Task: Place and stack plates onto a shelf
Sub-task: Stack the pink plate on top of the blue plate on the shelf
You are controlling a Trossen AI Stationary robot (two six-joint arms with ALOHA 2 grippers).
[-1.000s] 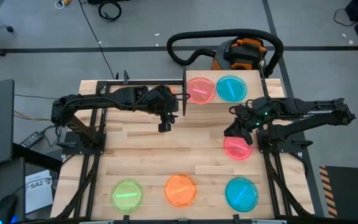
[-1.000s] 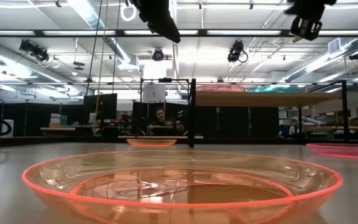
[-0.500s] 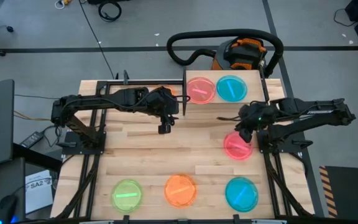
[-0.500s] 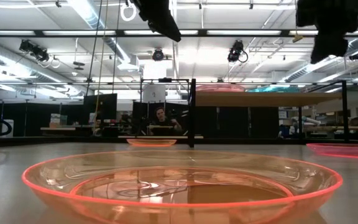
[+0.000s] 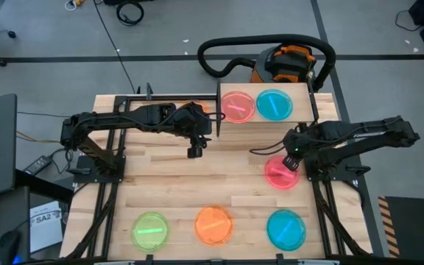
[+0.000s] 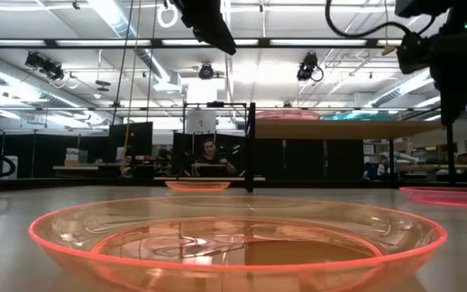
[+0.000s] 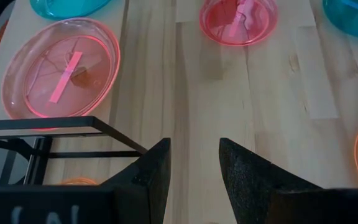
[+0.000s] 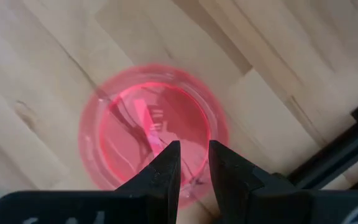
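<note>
Dropping since a second ago, right gripper (image 8: 188, 163), jaws slightly parted, hangs over pink plate (image 5: 280, 174); pickup for shelf (image 5: 304, 118) imminent. Left gripper (image 7: 194, 165) parted, idle.

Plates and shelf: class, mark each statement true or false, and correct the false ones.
1. Two plates sit on the shelf. True: a pink plate and a blue plate.
2. The right gripper is over a green plate. False: it is over the pink table plate.
3. The left gripper holds a plate. False: nothing is between its fingers.
4. An orange plate lies between green and blue ones. True.
</note>
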